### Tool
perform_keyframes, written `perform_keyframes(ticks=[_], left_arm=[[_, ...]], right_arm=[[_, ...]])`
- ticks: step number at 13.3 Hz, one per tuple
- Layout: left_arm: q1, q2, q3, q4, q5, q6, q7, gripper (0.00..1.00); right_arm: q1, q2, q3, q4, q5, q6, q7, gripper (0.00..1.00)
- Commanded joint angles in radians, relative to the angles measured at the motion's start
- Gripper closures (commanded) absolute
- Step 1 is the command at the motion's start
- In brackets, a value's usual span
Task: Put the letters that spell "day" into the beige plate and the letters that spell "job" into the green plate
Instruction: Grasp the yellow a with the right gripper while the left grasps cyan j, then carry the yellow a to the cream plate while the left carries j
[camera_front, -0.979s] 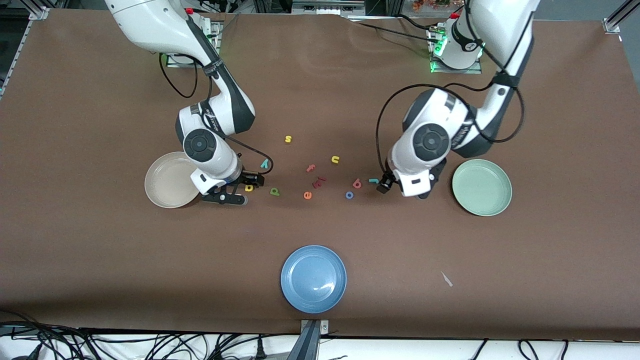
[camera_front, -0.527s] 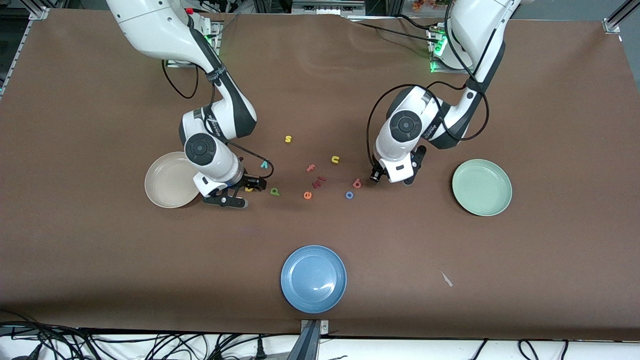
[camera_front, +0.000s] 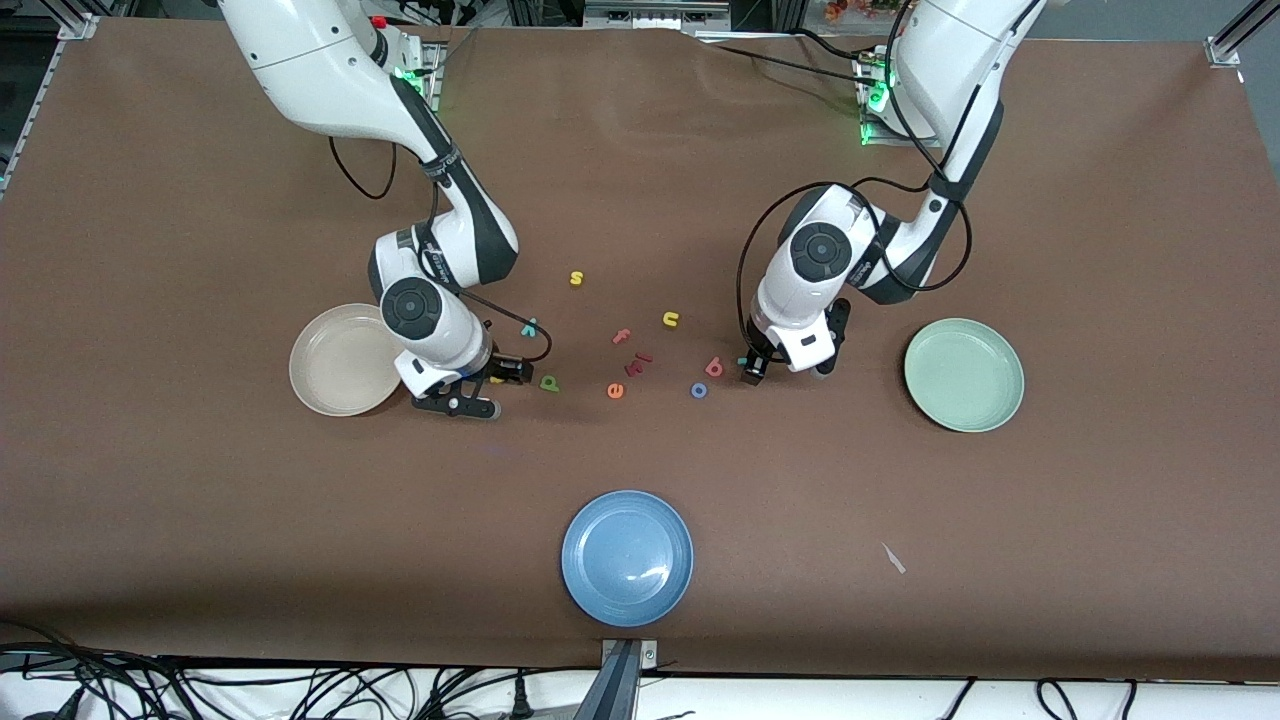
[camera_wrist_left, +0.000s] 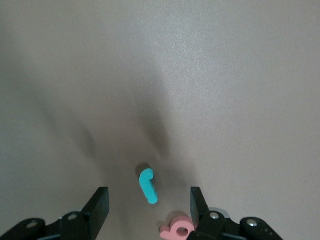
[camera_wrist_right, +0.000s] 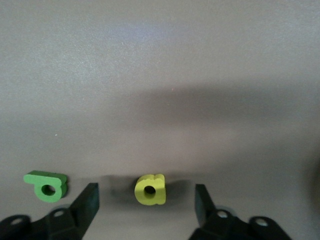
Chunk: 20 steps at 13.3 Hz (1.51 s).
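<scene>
- The right gripper (camera_wrist_right: 145, 202) hung low over the desk beside the beige plate (camera_front: 335, 385), fingers spread either side of the yellow a (camera_wrist_right: 150, 189), not touching it; the green d (camera_wrist_right: 46, 184) lay just beside.
- The left gripper (camera_wrist_left: 149, 205) stood spread around the teal j (camera_wrist_left: 148, 185), seemingly clear of it, the red-pink b (camera_wrist_left: 176, 229) by one finger.
- The green plate (camera_front: 964, 374) sat nearby, toward the left arm's end.
</scene>
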Motion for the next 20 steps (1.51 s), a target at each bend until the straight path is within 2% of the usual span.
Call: perform_keyframes(ticks=[1,6,8,9,14,15,17,20], left_arm=[[-0.001,0.021,0.012,0.010,0.025,0.041,-0.028,0.28],[-0.004,0.053,0.014,0.011,0.025,0.080,-0.029,0.34],[-0.012,0.058,0.014,0.013,0.025,0.081,-0.039,0.40],[-0.010,0.062,0.014,0.016,0.025,0.081,-0.039,0.48],[-0.012,0.082,0.017,0.033,0.054,0.075,-0.039,0.64],[-0.012,0.084,0.017,0.033,0.059,0.073,-0.039,0.72],[-0.012,0.087,0.017,0.033,0.086,0.069,-0.032,0.98],[0.003,0.038,0.012,0.040,0.190,0.014,-0.025,1.00]], right_arm=[[0.003,0.004,0.001,-0.005,0.022,0.010,-0.016,0.26],[0.000,0.011,0.001,-0.003,0.021,0.010,-0.016,0.42],[-0.002,0.011,0.001,-0.003,0.021,0.010,-0.016,0.47],[-0.003,0.011,0.001,-0.003,0.021,0.010,-0.016,0.53],[-0.005,0.011,0.001,-0.002,0.028,0.010,-0.016,0.70],[-0.006,0.012,0.001,0.000,0.036,0.010,-0.016,0.73],[-0.006,0.011,0.001,0.006,0.036,0.006,-0.015,0.80],[-0.006,0.003,0.001,0.020,0.047,-0.014,-0.016,0.83]])
